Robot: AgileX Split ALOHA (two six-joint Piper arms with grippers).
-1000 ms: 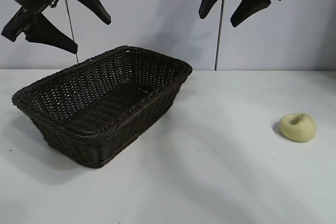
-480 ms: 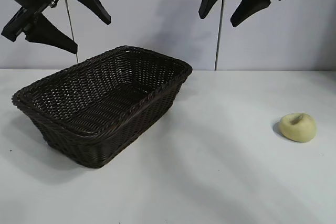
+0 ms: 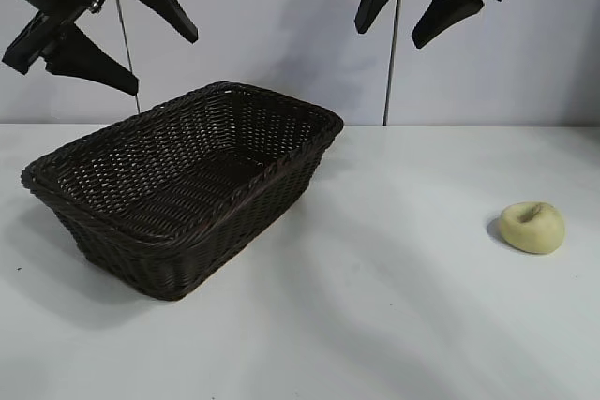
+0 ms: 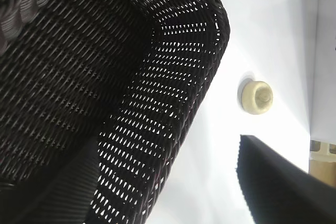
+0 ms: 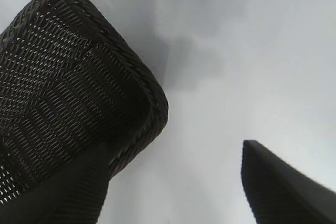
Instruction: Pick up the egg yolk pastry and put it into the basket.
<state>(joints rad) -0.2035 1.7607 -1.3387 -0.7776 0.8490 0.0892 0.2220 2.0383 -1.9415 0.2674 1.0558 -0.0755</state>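
Note:
The egg yolk pastry (image 3: 532, 227), a small pale yellow bun with a brownish dimple, lies on the white table at the right, well apart from the basket. The left wrist view also catches the pastry (image 4: 255, 96) beyond the basket's wall. The basket (image 3: 56, 189), dark brown wicker with a braided rim, stands left of centre with nothing in it. My left gripper (image 3: 167, 66) hangs high above the basket's left end, open and holding nothing. High above the basket's far right corner, my right gripper (image 3: 387, 38) is open too and holds nothing.
A white table (image 3: 394, 325) carries both things, with bare surface between basket and pastry. A pale wall (image 3: 281, 35) stands behind, and two thin upright rods (image 3: 388, 72) rise from the table's back edge.

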